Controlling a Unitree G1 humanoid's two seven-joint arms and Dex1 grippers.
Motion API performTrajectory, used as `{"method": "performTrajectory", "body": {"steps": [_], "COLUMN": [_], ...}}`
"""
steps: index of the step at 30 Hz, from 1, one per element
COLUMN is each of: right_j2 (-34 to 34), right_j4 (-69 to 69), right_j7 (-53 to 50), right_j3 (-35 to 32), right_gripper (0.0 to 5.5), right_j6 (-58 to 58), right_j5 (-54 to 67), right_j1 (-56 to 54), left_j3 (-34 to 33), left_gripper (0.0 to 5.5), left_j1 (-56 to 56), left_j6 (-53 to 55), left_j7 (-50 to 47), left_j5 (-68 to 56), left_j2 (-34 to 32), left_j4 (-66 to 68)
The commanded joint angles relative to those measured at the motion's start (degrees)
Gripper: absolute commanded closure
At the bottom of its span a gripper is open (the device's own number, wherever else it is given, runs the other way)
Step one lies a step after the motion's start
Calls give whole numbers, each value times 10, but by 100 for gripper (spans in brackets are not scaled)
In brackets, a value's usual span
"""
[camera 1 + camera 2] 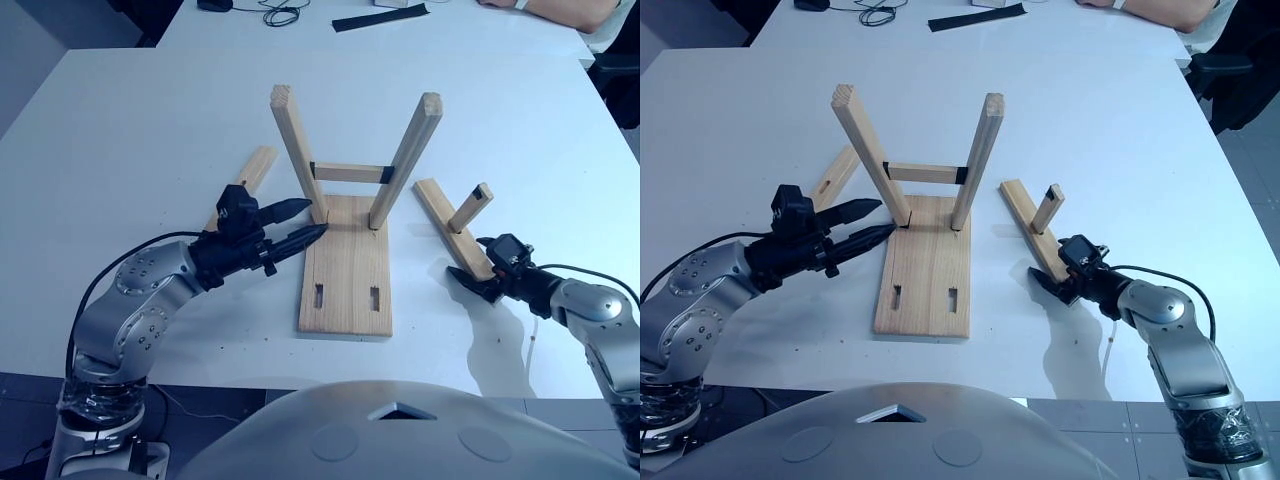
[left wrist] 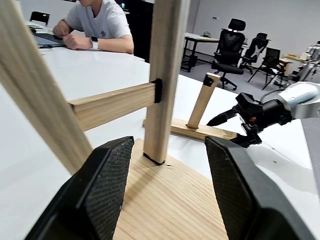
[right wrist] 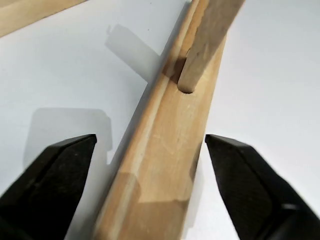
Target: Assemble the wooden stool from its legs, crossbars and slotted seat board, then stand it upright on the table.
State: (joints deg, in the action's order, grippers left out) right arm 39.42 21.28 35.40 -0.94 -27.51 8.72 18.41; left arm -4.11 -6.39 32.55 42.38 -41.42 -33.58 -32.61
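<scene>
Left jaws half open, gripping nothing, tips at the left edge of the seat board (image 1: 345, 270), just beside the foot of the left standing leg (image 1: 298, 150). Board flat mid tabletop (image 1: 130, 130). Right standing leg (image 1: 405, 160) in the other far slot, with a crossbar (image 1: 348, 173) between the two. Both near slots (image 1: 318, 295) empty. Right jaws open, straddling the near end of a loose leg (image 1: 450, 228) lying right of the board, not clamped. Short bar (image 1: 470, 207) stuck upright in it. Another loose leg (image 1: 255, 168) lies flat, far left.
</scene>
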Motion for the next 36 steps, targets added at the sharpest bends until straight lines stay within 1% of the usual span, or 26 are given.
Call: {"method": "performTrajectory", "body": {"steps": [1,7,10,16,18,20,22,25,28,31,33,36], "right_j2": [-6,-9,-14,-22,-28,-38,-47,-60,-66,-67,-69,-67], "right_j4": [-33,-54,-52,-53,-59,-69,-79,-92,-99,-100,-91,-51], "right_j7": [-23,-41,-44,-44,-47,-52,-58,-60,-59,-57,-49,-12], "right_j3": [1,-5,-5,-7,-17,-32,-51,-90,-146,-187,-206,-227], "right_gripper": [222,312,339,340,340,340,340,343,343,343,343,343], "right_j6": [-18,-20,-21,-25,-28,-31,-26,-20,-23,-36,-52,-107], "right_j5": [-20,-22,-16,-8,0,10,21,54,106,156,197,309], "right_j1": [-2,-21,-20,-32,-48,-72,-99,-149,-209,-257,-279,-310], "left_j3": [-6,-14,-15,-20,-21,-22,-37,-71,-130,-186,-203,-207], "left_gripper": [285,285,285,285,285,285,285,285,285,285,285,285], "left_j1": [17,25,28,40,50,76,98,105,109,126,138,163], "left_j6": [2,5,5,-6,7,48,89,84,97,106,111,130], "left_j7": [-10,-8,-9,-29,-56,-106,-139,-131,-95,-79,-74,-81], "left_j5": [13,8,12,31,45,56,46,35,-24,-91,-129,-200], "left_j2": [-8,-11,-13,-6,-5,-3,-4,-19,-34,-42,-41,-33], "left_j4": [11,15,19,24,26,40,51,43,45,52,58,53]}}
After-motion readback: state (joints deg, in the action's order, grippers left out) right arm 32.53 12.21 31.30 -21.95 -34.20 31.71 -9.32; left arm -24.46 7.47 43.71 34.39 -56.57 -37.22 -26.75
